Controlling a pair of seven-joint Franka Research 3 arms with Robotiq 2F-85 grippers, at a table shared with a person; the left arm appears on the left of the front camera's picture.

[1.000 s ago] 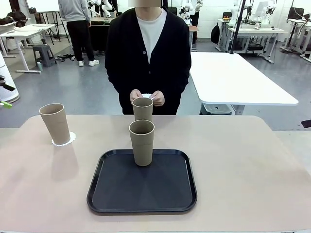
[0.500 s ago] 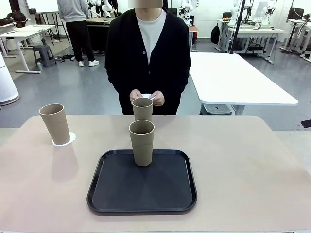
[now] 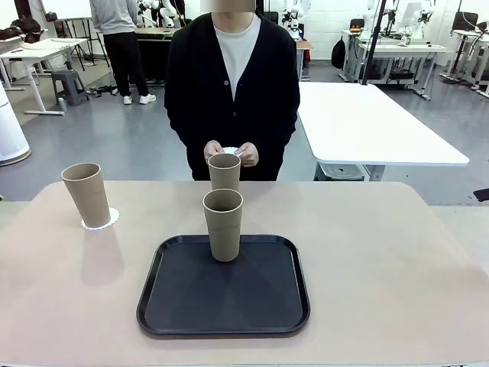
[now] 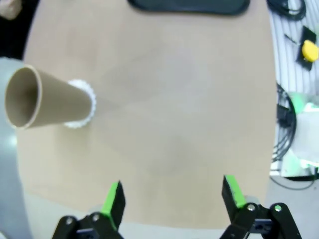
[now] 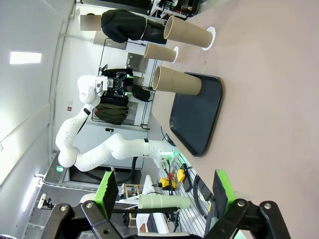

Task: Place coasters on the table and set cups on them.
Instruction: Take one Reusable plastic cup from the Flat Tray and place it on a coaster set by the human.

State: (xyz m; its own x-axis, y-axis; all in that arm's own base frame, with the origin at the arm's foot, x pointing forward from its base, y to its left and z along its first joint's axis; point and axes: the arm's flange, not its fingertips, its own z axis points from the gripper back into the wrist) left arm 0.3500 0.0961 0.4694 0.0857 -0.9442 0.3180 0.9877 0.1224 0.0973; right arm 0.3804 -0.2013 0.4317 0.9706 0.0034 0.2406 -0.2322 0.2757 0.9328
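Left pincer (image 4: 172,185) backed off, jaws wide; black tray (image 3: 223,310) bearing cup (image 3: 222,224) centre.

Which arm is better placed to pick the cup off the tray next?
Probably right: the open right gripper faces the tray cup, while the open left gripper looks down beside the left cup already on its coaster.

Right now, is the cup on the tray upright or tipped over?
Upright: the cup stands on its base on the tray, rim up.
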